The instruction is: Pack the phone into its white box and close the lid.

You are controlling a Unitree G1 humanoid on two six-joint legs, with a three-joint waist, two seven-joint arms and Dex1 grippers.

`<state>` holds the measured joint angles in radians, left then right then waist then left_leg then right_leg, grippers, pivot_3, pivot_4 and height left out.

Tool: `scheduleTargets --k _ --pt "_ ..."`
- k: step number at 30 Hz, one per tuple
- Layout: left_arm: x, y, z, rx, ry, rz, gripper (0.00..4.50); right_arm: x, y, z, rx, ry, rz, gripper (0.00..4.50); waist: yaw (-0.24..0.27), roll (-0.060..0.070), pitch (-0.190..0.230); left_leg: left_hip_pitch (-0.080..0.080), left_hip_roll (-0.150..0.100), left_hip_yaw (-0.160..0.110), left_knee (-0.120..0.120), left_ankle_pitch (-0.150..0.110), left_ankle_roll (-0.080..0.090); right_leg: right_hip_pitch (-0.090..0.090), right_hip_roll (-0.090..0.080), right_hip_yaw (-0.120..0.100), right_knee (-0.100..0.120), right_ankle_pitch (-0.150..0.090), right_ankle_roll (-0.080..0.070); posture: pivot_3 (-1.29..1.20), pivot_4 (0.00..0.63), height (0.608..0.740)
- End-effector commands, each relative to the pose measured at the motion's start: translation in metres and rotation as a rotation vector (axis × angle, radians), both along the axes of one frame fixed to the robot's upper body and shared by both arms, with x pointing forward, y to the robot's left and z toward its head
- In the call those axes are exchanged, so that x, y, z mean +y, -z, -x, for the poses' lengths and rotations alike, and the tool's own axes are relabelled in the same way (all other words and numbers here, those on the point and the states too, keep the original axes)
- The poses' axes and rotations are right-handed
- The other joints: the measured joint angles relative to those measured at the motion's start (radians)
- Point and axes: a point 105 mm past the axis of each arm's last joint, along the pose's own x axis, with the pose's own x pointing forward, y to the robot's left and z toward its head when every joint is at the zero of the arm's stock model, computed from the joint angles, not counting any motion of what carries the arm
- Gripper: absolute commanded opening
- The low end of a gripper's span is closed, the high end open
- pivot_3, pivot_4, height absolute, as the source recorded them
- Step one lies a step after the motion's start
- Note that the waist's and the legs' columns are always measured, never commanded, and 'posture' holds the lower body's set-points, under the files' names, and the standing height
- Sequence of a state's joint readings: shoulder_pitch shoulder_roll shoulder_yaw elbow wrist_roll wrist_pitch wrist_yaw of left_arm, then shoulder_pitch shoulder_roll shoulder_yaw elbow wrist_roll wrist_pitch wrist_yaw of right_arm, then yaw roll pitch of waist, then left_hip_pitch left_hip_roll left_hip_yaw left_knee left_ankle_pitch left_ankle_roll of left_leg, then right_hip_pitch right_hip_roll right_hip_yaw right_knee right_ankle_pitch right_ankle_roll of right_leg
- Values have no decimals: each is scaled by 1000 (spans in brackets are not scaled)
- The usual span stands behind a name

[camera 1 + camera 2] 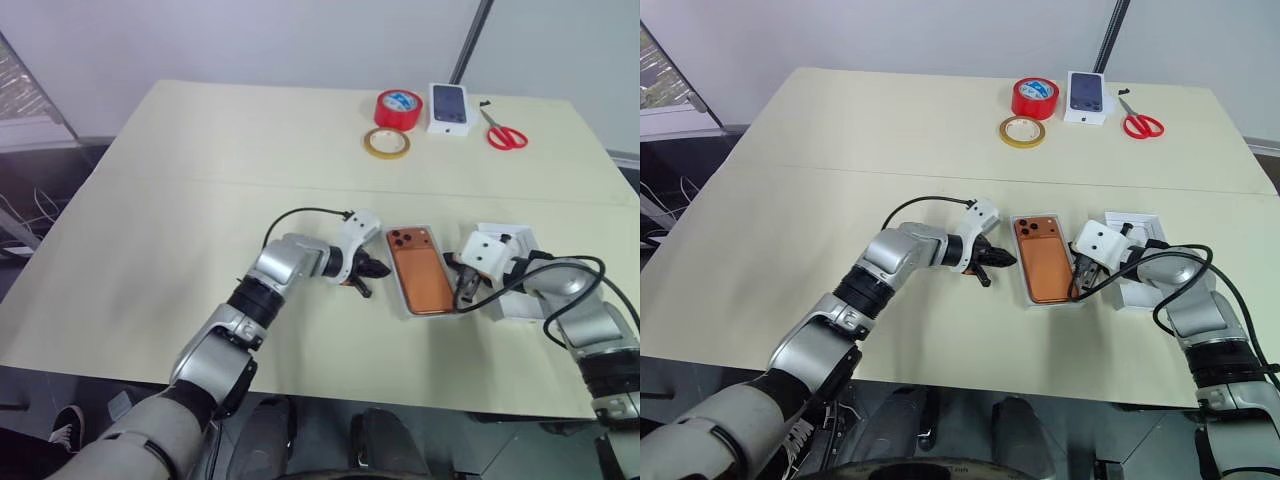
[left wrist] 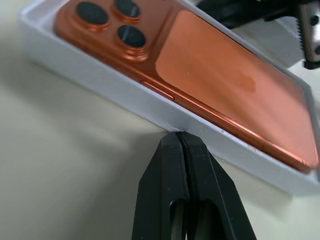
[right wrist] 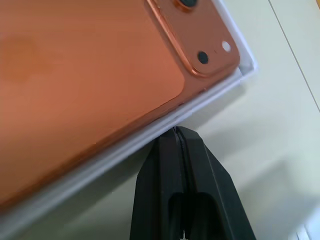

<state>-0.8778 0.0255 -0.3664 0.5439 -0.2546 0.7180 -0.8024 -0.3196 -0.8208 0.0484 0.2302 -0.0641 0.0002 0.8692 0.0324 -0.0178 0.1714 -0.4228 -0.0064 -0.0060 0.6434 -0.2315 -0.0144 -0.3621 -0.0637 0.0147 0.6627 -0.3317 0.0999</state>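
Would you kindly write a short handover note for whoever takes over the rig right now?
Left gripper: jaws shut, empty, tips at the left wall of the white box.
Right gripper: jaws shut, empty, tips at the box's right wall.
Phone: lying back up inside the white box, camera block at the far end.
Lid: probably the white piece lying on the table under the right arm, partly hidden.
Done: phone is in the box.
Left: pick up the lid, set it over the box and press it closed.
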Motion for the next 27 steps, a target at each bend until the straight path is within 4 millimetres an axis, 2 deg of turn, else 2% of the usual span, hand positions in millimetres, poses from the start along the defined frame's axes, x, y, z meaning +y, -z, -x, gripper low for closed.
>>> scheduleTargets --k 1,7,11,14,16,21,24,25,27 --pt "-11 -22 -12 -81 -25 67 50 -1 3 6 11 -10 14 0 -2 0 0 0 0 0 0 0 0 0 0 0 0 0 0 0 150 740" --pt "0 -20 -27 -106 -86 63 50 -9 7 11 19 3 35 0 -6 0 0 -1 0 0 2 -1 1 0 0 0 0 0 0 0 150 740" --pt "0 -13 -12 -68 -12 57 50 -15 6 7 -10 8 68 0 -10 0 0 -1 0 0 2 -1 1 0 1 0 0 0 1 0 150 740" --pt "3 -9 -12 -94 -17 39 50 -16 3 6 -20 5 75 0 -18 0 0 -1 0 0 2 0 1 0 1 0 1 0 1 0 150 740" --pt "9 -13 -19 -125 -62 48 50 -17 -6 4 -39 10 63 0 -19 0 0 -1 0 0 3 0 1 0 1 0 1 0 1 0 150 740" --pt "34 -38 -34 -194 -163 169 50 -18 -31 5 -77 40 -47 0 -21 1 0 -2 0 0 2 -1 1 -1 0 0 1 0 1 0 150 740" --pt "50 -56 -32 -205 -178 264 925 -24 -48 1 -94 135 -214 0 -25 2 1 -2 1 0 2 0 1 -2 0 0 2 0 1 0 150 740" --pt "52 -58 -32 -215 -179 273 1397 -25 -50 0 -94 156 -235 0 -24 2 1 -2 1 0 2 0 0 -2 1 0 2 0 1 0 150 740" --pt "69 -66 -28 -279 -171 282 2434 -26 -57 -1 -113 171 -269 554 -22 3 1 -2 1 0 2 0 0 -2 1 0 2 0 1 0 150 740"
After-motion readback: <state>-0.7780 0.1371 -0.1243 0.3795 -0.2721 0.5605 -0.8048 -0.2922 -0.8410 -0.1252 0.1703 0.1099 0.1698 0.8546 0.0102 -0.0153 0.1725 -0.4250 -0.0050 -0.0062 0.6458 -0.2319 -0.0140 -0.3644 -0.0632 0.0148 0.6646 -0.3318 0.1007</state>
